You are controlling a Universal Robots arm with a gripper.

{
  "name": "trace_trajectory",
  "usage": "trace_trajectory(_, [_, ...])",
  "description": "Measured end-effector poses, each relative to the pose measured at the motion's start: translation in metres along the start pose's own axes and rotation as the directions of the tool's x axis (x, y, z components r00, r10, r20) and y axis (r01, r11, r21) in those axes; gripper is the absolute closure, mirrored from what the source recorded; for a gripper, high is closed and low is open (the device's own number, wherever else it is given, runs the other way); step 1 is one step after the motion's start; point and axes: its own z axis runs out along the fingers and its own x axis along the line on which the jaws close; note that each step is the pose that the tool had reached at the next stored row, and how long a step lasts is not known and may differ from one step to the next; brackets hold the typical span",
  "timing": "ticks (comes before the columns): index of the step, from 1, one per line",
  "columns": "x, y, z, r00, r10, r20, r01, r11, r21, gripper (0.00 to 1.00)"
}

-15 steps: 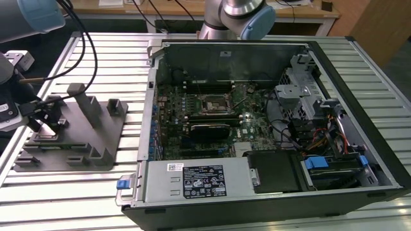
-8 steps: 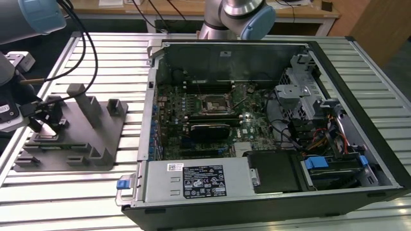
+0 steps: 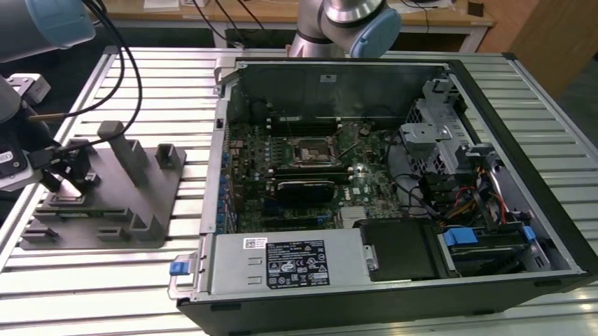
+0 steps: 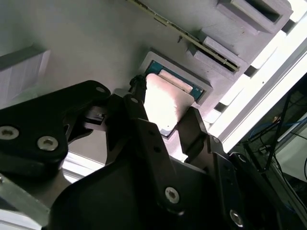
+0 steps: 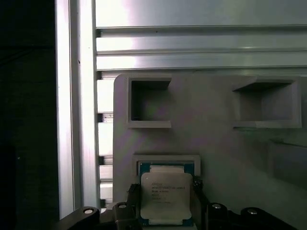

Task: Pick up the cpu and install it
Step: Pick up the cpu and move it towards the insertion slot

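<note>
The pocket in the grey plastic holder (image 5: 216, 110) keeps the small flat silver-topped cpu (image 5: 165, 196) level, so the black metal claw (image 4: 165, 98) pinches its two sides snugly.

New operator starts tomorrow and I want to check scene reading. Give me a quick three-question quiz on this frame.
1. True or false: the cpu already sits in the motherboard socket.
2. The gripper is nearest to: A the power supply, B the cpu, C the drive cage.
3. Fill in: the grey fixture lies to the exterior view's ____ of the computer case.
Key: 1 false; 2 B; 3 left.
</note>
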Motion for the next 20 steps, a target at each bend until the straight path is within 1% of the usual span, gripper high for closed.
trace_trajectory(4, [0.0000,0.0000,-0.0018,1.0000,0.000,-0.0006,0.000,1.0000,0.0004,0.47])
trace_trajectory(10, [0.0001,0.0000,-0.0019,1.0000,0.000,-0.0007,0.000,1.0000,0.0004,0.47])
trace_trajectory(12, [0.0000,0.0000,-0.0020,1.0000,0.000,-0.0007,0.000,1.0000,0.0004,0.46])
trace_trajectory(13, [0.0000,0.0000,-0.0019,1.0000,0.000,-0.0007,0.000,1.0000,0.0004,0.40])
trace_trajectory(20, [0.0002,-0.0002,0.0032,1.0000,-0.008,-0.0010,0.008,1.0000,0.0003,0.40])
